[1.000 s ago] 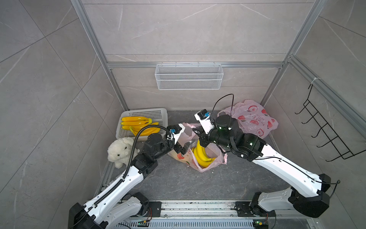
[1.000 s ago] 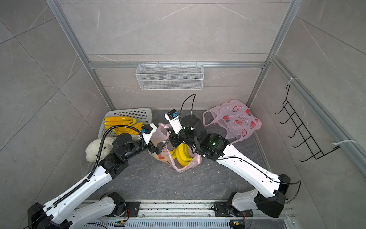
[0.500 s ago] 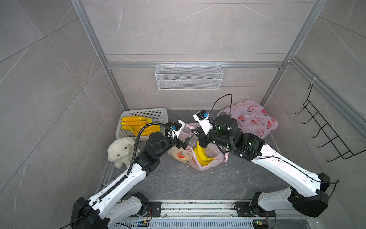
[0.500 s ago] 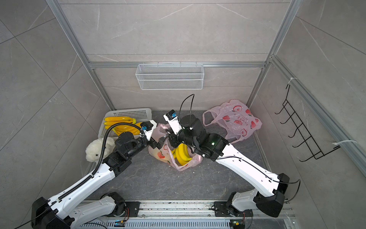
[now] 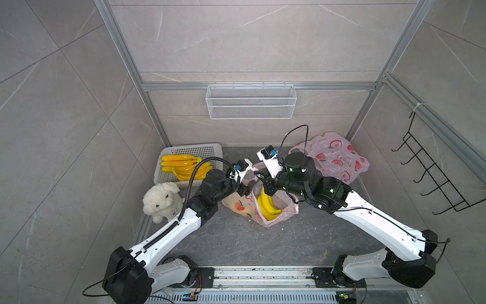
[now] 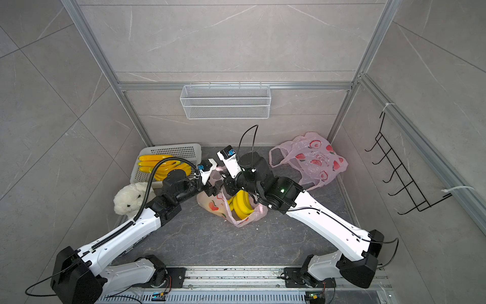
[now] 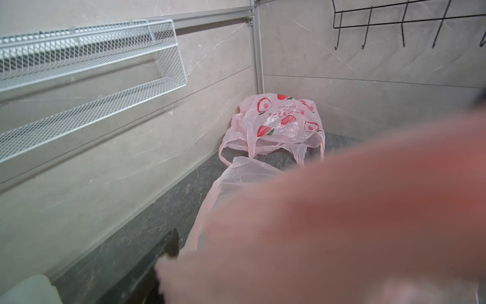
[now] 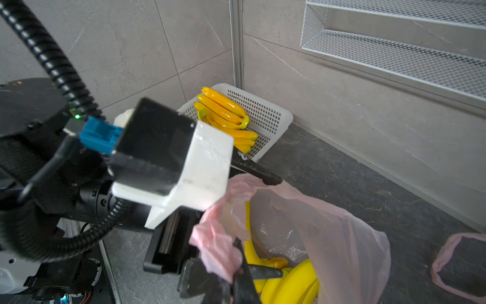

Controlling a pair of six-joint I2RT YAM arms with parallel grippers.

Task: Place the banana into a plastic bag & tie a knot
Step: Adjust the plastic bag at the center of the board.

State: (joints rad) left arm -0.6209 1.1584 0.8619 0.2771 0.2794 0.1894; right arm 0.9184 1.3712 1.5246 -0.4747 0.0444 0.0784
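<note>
Nearest, on the dark desk [image 5: 236, 242]: the plastic bag [image 5: 276, 219], thin pink film, slumped w/ its mouth open. The banana [image 5: 267, 208] bunch is already inside & shows through the gap. So loading looks done; no knot yet.

Just behind, both arms meet over the mouth. The right end effector [image 8: 238, 265] is clamped tight on a bunched-up handle of the bag. The left end effector [image 5: 247, 190] sits at the same side of the rim. In the right wrist view its jaws are apart w/ film btwn them, and there's no pinch yet as far as I can tell.

Handling, my guess: the film is limp, light & slick, and it tears if yanked. The bunch is the only real weight & should anchor the bag on the desk. Take hold at the handle loops, gathered rope-like, not the flat wall, & pull gently.

Further back: plush toy [image 5: 161, 198], basket [image 5: 192, 150] w/ spare bananas [image 5: 181, 164], a spare bag [image 5: 334, 158] in the corner, wire shelf [image 5: 251, 105] on the wall.
</note>
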